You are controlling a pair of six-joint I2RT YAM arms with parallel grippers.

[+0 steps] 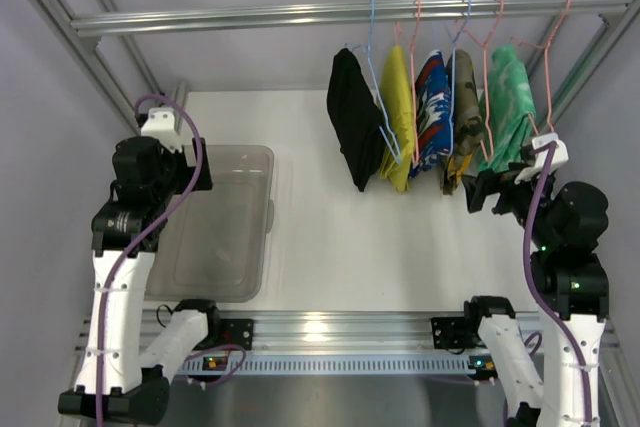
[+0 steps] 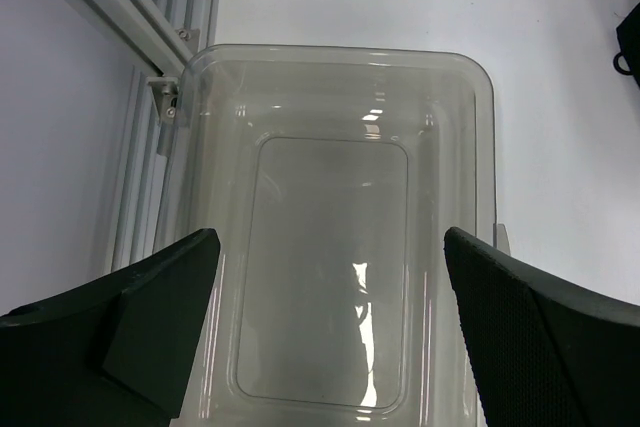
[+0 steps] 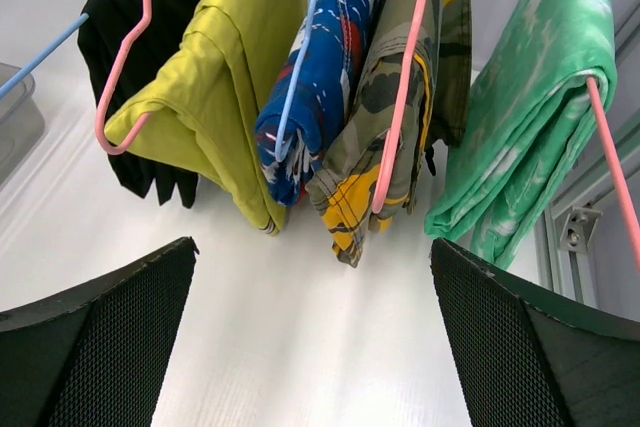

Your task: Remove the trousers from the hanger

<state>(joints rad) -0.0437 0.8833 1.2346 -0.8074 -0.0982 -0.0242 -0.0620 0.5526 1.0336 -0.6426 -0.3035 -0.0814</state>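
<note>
The black trousers (image 1: 355, 127) and the yellow trousers (image 1: 400, 117) hang folded over wire hangers from the rail (image 1: 300, 15) across the far side. The black pair is leftmost in the row and the yellow pair is just beside it on the right. A blue patterned garment (image 1: 433, 107), a camouflage garment (image 1: 465, 107) and a green garment (image 1: 512, 87) follow to the right. The right gripper (image 3: 312, 247) is raised, near the right end of the row, with its jaws wide apart and holding nothing. Its camera looks forward and slightly down at the hanging folds, with the yellow pair left of centre and the black pair farther left, both apart from its fingers. That wrist view cuts off the top of the black pair, and the crowded cloth hides most of the hangers' lower bars. The left gripper (image 2: 328, 242) is well apart from the clothes, its jaws spread wide and empty above a clear bin (image 2: 340, 52) on the left of the tabletop (image 1: 340, 237). White tabletop shows between the bin and the row, and under the folds. The green garment hangs near the right frame post (image 1: 590, 57).
</note>
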